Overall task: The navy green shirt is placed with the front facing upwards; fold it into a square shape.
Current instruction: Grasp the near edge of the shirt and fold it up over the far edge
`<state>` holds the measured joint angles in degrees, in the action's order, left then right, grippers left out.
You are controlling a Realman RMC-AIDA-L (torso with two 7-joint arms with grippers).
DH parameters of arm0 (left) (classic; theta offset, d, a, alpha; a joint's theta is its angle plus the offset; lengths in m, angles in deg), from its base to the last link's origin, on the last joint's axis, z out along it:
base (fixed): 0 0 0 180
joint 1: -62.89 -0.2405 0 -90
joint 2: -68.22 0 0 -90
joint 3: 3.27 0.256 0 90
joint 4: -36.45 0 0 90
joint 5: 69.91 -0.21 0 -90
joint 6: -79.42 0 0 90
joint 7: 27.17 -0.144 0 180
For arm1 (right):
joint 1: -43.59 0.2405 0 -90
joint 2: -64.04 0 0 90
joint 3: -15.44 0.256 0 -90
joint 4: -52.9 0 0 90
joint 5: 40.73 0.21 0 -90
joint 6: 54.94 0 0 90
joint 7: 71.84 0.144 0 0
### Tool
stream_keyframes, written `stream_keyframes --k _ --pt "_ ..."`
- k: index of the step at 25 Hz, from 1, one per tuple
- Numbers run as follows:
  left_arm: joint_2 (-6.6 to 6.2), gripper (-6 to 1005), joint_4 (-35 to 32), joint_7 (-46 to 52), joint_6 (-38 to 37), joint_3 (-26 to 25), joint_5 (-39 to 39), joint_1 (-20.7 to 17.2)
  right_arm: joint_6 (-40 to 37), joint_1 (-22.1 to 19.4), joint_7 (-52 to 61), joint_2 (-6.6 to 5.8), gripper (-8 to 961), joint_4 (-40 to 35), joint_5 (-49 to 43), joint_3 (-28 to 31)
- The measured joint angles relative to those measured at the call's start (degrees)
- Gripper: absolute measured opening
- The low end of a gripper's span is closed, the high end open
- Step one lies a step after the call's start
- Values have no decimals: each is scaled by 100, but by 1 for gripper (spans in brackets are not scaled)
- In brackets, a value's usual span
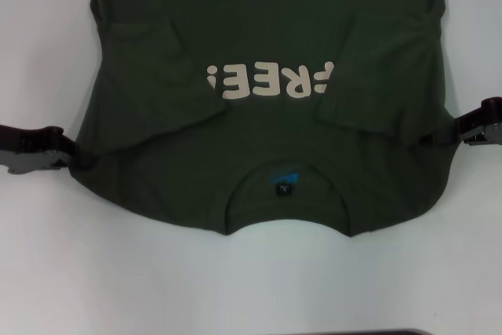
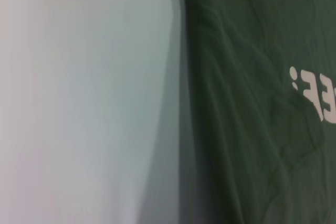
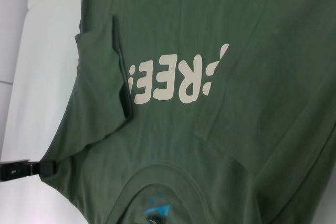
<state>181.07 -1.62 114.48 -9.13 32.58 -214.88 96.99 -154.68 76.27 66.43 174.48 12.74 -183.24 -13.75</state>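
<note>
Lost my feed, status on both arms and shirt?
Left pincer and right pincer at the shirt shoulder edges. Sleeves folded in, lettering up. Nothing obstructing.

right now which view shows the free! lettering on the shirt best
The head view: nearly the whole cream FREE! lettering sits unobstructed mid-chest on the navy green shirt. The right wrist view also shows it nearly complete, at an angle; the left wrist view catches only its end at the frame edge.

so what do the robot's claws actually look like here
Both look dark, near black, blocky and squared. The left claw has a paler grey metallic strip along its lower edge; the right claw shows a similar lighter grey piece. No cables or markings show.
</note>
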Motion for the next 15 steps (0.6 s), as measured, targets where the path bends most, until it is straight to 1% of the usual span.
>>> stream_keyframes --k 6,10,15 --pt "-2 2 -55 14 -208 228 -181 4 -175 -50 20 -24 45 -1 -21 -146" --pt "1 2 -90 34 -328 244 -388 28 -255 -120 39 -26 45 -1 -38 -296" --pt "8 2 -221 3 -625 248 -582 27 -427 -189 23 -63 46 -1 -61 -407"
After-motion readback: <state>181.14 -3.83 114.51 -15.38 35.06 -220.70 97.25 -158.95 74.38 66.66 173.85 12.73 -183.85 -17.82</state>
